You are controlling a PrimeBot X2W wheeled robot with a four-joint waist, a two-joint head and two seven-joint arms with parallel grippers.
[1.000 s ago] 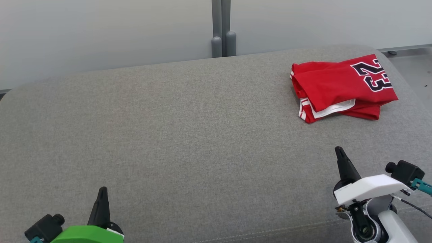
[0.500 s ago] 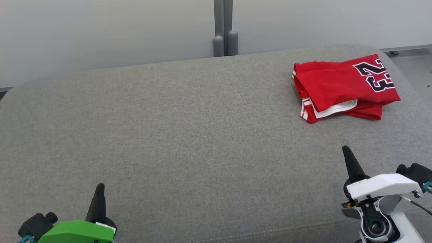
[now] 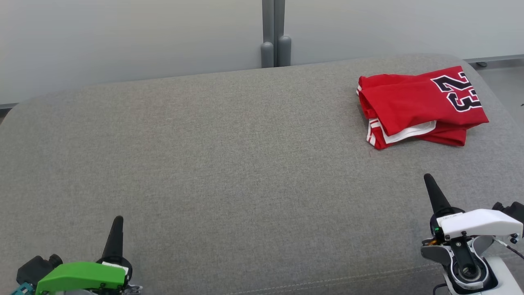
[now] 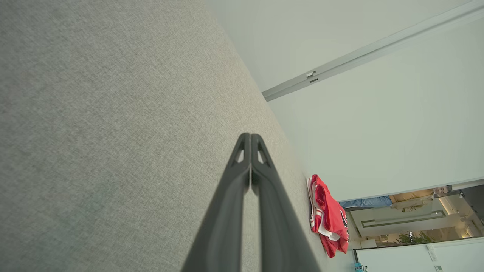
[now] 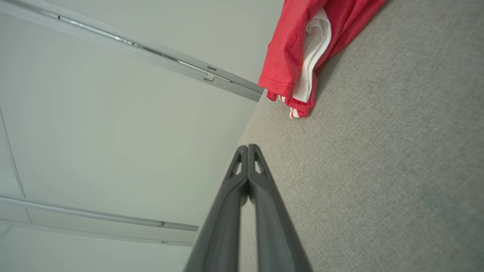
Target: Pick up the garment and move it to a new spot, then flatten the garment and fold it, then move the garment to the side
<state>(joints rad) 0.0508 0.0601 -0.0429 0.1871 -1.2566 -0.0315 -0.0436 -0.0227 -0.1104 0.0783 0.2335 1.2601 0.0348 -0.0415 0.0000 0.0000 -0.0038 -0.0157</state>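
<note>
The garment [image 3: 413, 108], a red jersey with white trim and a dark "23", lies folded on the far right part of the grey fabric cushion [image 3: 245, 164], well apart from both grippers. Nearest the robot, the left gripper [image 3: 117, 221], under a green housing, sits at the lower left of the head view. Its jaws are clenched together on nothing and point up over bare fabric. The right gripper [image 3: 428, 178], under a white housing, sits at the lower right, its jaws likewise pressed tip to tip and empty. In the right wrist view the jersey's near corner lies ahead of the tips without touching them. Farther on, the garment shows a white strip between red folds along its near edge, with the number toward the cushion's right end. Behind the cushion stands a pale wall [image 3: 123, 32] with a grey vertical post [image 3: 275, 28].
</note>
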